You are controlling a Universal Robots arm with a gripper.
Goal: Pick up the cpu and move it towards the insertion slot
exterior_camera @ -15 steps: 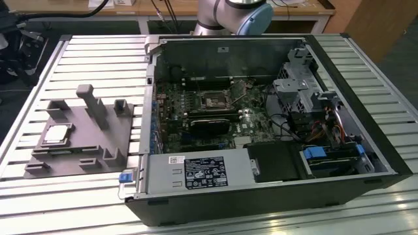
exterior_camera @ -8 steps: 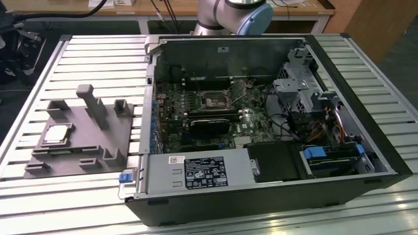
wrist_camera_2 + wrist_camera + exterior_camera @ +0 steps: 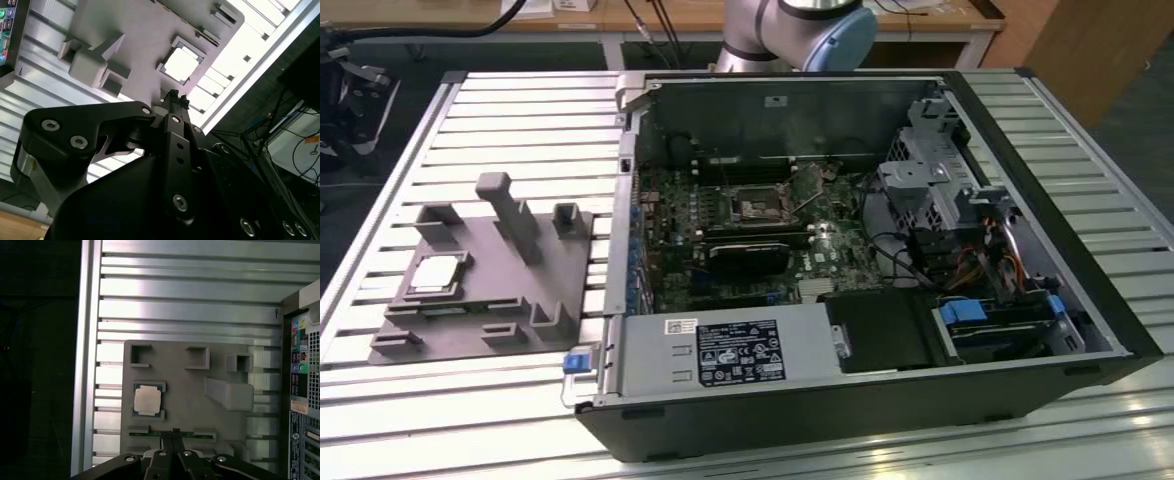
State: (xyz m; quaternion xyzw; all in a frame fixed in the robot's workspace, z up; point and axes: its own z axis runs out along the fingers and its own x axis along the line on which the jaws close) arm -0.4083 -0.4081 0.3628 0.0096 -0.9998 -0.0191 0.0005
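The cpu (image 3: pixel 438 272) is lying flat, metal top up, in a square recess of the grey fixture plate (image 3: pixel 185 405), near the plate edge facing away from the computer case (image 3: pixel 881 410). Being square, it is showing no long axis, and its sides are running parallel to the plate's edges. The plate is sitting on the slatted aluminium table (image 3: pixel 520 110), just beside the case. In the first wrist view the gripper (image 3: pixel 173 432) is hanging above another edge of the plate, over a narrow slot holding a thin green strip (image 3: pixel 150 433). Its fingers are pressing together at the tips and gripping nothing, and it is staying apart from the cpu. The insertion slot (image 3: pixel 757 207) is sitting on the board inside the open case, well apart from the cpu.
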